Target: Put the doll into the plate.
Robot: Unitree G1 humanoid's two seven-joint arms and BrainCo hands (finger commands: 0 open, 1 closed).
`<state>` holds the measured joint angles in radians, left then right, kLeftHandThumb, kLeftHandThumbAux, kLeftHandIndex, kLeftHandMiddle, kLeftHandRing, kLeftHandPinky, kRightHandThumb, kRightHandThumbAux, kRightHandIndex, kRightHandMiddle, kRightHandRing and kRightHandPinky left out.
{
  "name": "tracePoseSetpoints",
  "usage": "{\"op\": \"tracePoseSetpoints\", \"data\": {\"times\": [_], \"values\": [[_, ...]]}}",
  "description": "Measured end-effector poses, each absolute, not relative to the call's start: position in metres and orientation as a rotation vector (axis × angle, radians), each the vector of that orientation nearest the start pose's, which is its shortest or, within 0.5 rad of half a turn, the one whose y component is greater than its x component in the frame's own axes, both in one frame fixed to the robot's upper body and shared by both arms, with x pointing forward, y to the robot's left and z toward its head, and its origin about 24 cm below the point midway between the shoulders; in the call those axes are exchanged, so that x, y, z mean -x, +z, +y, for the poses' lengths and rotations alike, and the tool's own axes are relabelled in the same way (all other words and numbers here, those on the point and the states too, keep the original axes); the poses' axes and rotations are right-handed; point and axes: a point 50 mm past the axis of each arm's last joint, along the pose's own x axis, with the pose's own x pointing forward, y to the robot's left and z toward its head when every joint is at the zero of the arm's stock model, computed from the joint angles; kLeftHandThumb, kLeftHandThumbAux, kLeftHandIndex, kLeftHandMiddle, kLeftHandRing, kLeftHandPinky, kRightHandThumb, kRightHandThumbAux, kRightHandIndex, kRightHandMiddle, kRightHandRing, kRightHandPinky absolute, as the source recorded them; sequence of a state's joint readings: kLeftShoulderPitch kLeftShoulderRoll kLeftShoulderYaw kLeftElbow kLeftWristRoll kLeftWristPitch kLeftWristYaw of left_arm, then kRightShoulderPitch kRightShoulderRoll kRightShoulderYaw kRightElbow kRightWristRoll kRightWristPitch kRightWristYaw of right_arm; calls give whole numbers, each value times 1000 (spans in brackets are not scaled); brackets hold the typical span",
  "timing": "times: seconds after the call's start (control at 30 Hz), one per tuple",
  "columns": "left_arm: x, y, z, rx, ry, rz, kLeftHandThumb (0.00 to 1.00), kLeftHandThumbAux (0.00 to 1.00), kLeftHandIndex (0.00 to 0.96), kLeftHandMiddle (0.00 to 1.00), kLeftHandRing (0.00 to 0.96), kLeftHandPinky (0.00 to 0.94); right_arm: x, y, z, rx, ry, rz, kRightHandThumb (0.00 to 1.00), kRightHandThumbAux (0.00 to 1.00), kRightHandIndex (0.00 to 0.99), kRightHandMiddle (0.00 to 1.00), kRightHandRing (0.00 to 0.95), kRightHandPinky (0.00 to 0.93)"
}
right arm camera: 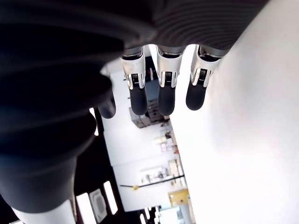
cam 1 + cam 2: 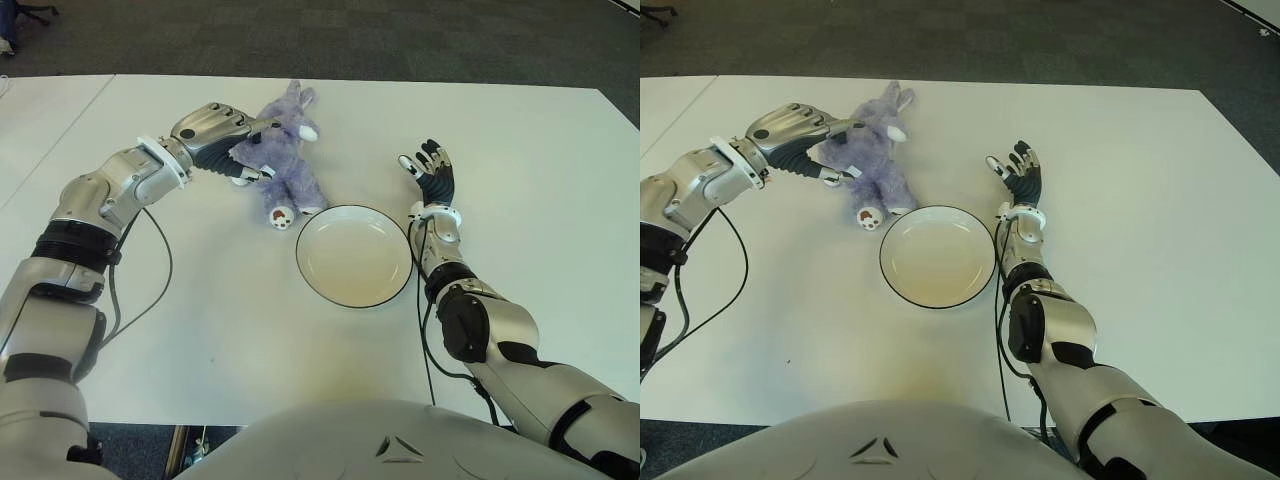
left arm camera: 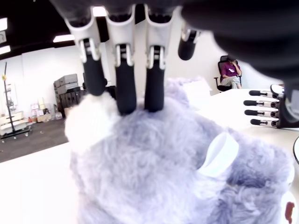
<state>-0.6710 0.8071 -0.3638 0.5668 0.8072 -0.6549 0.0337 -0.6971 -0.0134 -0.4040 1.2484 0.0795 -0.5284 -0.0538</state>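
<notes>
**White table, doll under the left hand**

White tabletop (image 2: 520, 150) fills most of both eye views, with dark carpet beyond its far edge and bare surface wide to the left and right of the objects.

A purple doll (image 2: 280, 160) is seen lying just beyond the plate (image 2: 355, 256), on the plate's far-left side, close to the rim but apart from it. Its long axis runs from the far edge toward the robot, ears pointing away and feet toward the plate.

The left hand (image 2: 225, 135) is laid over the doll's left flank, its fingers (image 3: 126, 88) pressed into the fur; the thumb's contact is hidden. Much of the doll is cut off in the left wrist view.

The right hand (image 2: 430, 170) shows right of the plate, fingers spread, nothing held. A seated person (image 3: 230, 72) is made out faintly in the background.
</notes>
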Motion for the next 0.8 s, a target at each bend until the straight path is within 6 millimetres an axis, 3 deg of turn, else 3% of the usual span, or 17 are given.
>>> {"op": "tracePoseSetpoints", "data": {"times": [0.5,0.8], "values": [[-345,143,217,-1662,-555,-465,60,310,0,0,0,0,-343,11,-162,-248,-238,62,0,835,151,138,111,112],[-347,140,222,-1649,-559,-434,123,349,0,0,0,0,-343,11,-163,-248,-239,62,0,839,155,144,119,127]]}}
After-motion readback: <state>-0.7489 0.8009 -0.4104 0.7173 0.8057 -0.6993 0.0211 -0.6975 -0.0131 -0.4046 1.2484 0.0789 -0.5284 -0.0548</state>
